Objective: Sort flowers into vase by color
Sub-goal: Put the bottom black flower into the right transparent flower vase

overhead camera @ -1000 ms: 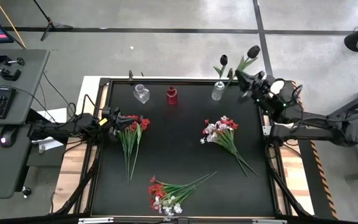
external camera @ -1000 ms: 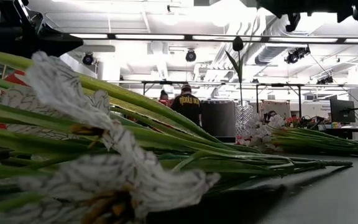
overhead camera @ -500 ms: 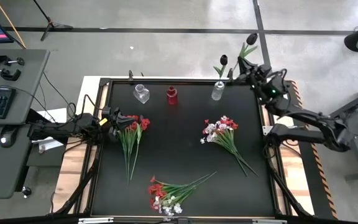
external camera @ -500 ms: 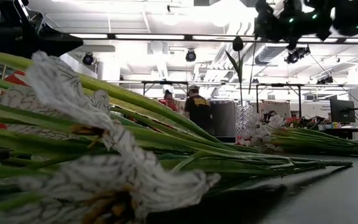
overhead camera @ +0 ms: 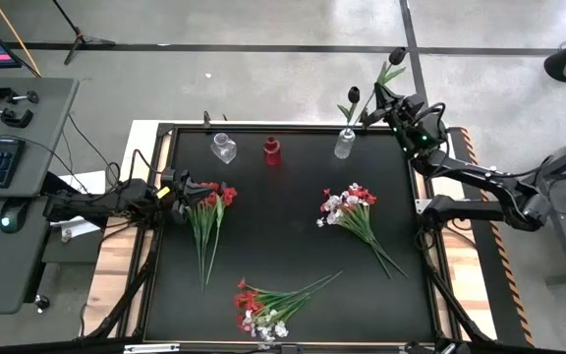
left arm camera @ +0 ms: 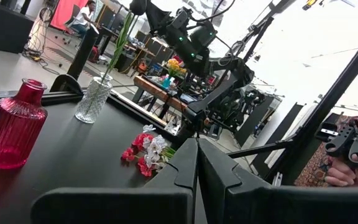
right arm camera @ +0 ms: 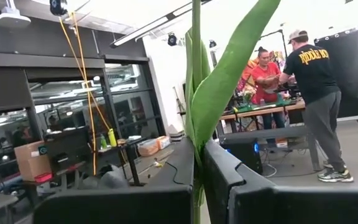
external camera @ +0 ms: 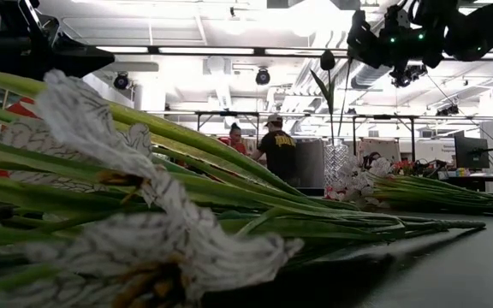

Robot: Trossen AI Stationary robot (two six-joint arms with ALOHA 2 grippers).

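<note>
My right gripper [overhead camera: 399, 106] [right arm camera: 199, 149] is above the table's far right corner, shut on a black-blossomed flower [overhead camera: 397, 57] with a long green leaf [right arm camera: 229, 74]. Just to its left, a clear vase [overhead camera: 345, 145] holds another black flower [overhead camera: 354, 94] by its stem. A red vase [overhead camera: 272, 150] and a second clear vase [overhead camera: 224, 148] stand along the far edge. My left gripper [overhead camera: 181, 187] [left arm camera: 197, 163] is shut at the table's left edge, beside the blossoms of a red bunch [overhead camera: 207, 206] lying flat. My right gripper pinches the black flower's green stem [right arm camera: 195, 134] between its two fingers [right arm camera: 224, 171], just below the leaf. The fingers lie across the stem. The flower is lifted clear, with its blossom above the gripper.
A red and white bunch [overhead camera: 350, 208] lies right of the table's middle. Another mixed bunch [overhead camera: 263, 305] lies at the near edge and fills the low view's foreground [external camera: 144, 214]. Bare black tabletop [overhead camera: 273, 221] lies between them. People stand in the room beyond the table [right arm camera: 309, 93].
My right gripper has carried the black flower toward the table's far edge and slightly left, staying shut on the stem. Its wrist has swung round, and the blossom now stands beyond the far edge. The left arm and the lying bunches have kept still.
</note>
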